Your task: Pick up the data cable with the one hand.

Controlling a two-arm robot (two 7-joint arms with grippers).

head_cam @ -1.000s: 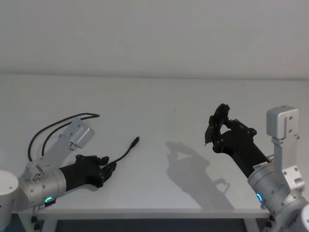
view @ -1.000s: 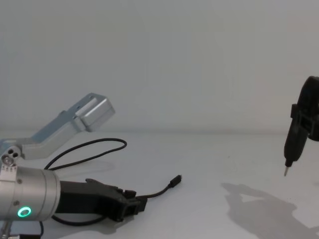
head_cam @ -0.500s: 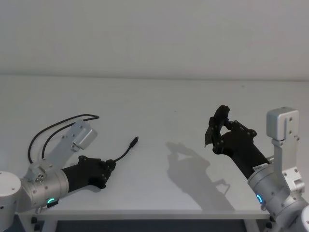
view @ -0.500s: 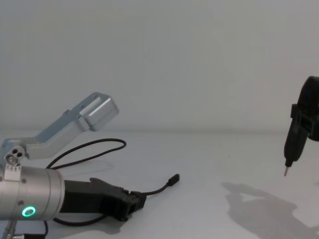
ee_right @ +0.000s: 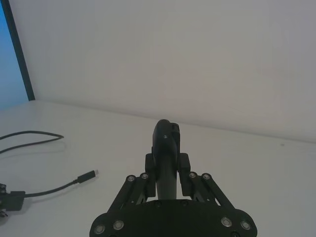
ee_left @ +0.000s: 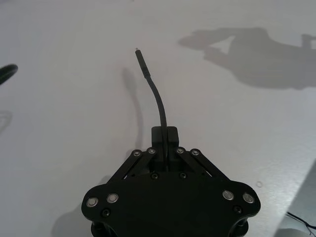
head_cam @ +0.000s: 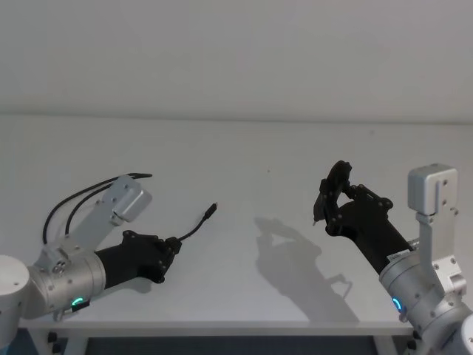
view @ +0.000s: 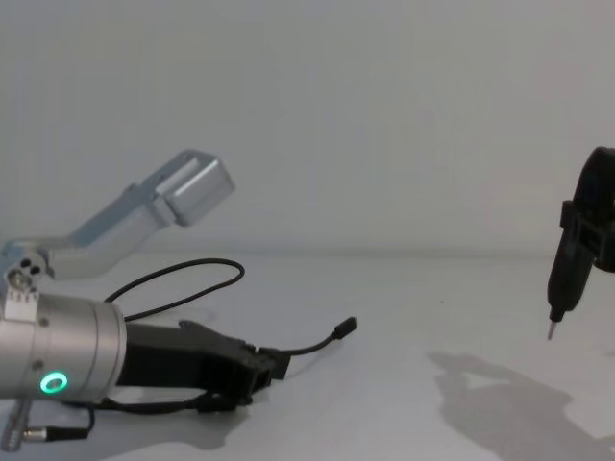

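The data cable is a thin black cord. My left gripper, blocky and black on a silver wrist with a green ring light, is shut on it near one end. From the fingers the cable curves forward to a small plug held just above the table. The rest of the cord loops back past the left arm. My right gripper holds a black, tapered tool with a small metal tip above the table's right side, far from the cable.
The white table runs back to a plain wall. The right arm's shadow falls on the table between the two arms. The table's front edge is close behind the left gripper.
The left gripper closed on the cable, then rose a little. The free end with the plug lifted off the table. The right arm has stayed still.
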